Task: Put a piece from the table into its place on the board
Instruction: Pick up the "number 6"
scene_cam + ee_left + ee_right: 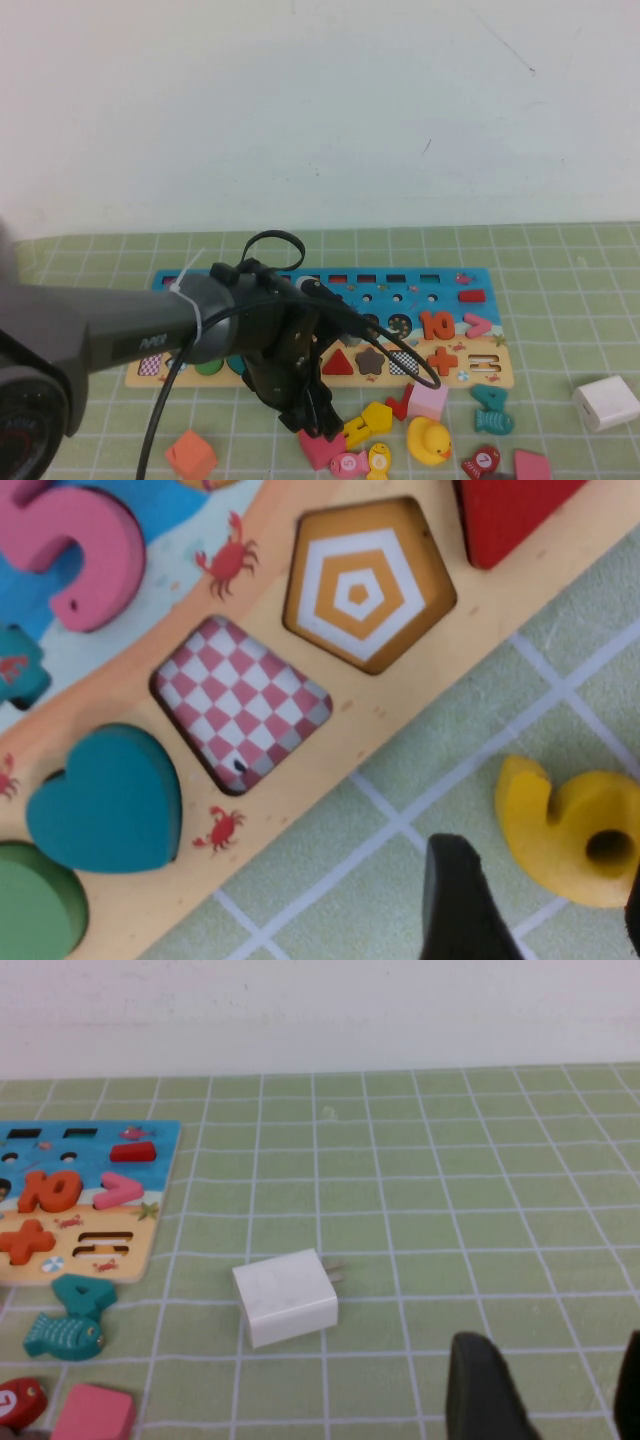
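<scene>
The yellow numeral "6" [570, 830] lies flat on the green mat just off the board's tan strip [470, 630]. It sits among loose pieces in front of the board [480, 285]. My left gripper [545, 920] is open and low over the mat, one finger [460, 900] beside the "6", the other at the frame edge. In the high view the left gripper [315, 420] hides the "6". My right gripper [555, 1400] is open and empty above bare mat, out of the high view.
A white charger block [606, 402] lies at the right. A yellow duck [428, 440], a yellow pentagon block [379, 412], a pink block [430, 400], a teal "4" [492, 408] and an orange block [191, 455] lie before the board. Pentagon [365, 585] and checkered [240, 705] cut-outs are empty.
</scene>
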You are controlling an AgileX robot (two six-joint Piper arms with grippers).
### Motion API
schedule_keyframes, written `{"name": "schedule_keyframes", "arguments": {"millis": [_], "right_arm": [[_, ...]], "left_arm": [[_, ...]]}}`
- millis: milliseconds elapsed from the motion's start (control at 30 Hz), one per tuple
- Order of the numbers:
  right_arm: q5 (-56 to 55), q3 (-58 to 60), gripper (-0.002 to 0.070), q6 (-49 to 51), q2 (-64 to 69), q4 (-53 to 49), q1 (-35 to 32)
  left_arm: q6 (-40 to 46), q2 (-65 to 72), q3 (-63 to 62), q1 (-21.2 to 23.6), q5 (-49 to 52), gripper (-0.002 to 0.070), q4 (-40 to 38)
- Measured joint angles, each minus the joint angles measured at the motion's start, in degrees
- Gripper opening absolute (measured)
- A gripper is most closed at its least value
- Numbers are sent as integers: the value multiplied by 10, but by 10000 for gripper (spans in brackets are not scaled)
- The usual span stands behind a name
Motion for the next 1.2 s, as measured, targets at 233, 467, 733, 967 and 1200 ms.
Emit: {"name": "schedule_keyframes", "arguments": {"millis": [233,467,733,967,1200], "right_arm": [[0,0,283,0,0,0,0],[0,0,283,0,0,0,0],[0,0,282,0,0,0,0],[0,0,282,0,0,0,0],[0,0,282,0,0,0,0]], "left_arm": [[11,0,0,0,26,328,-46],[63,0,0,0,39,328,-129],[9,0,0,0,20,414,-79],[-10,4,-1,0,11,557,-61],[-10,27,-1,0,15,567,-61]]}}
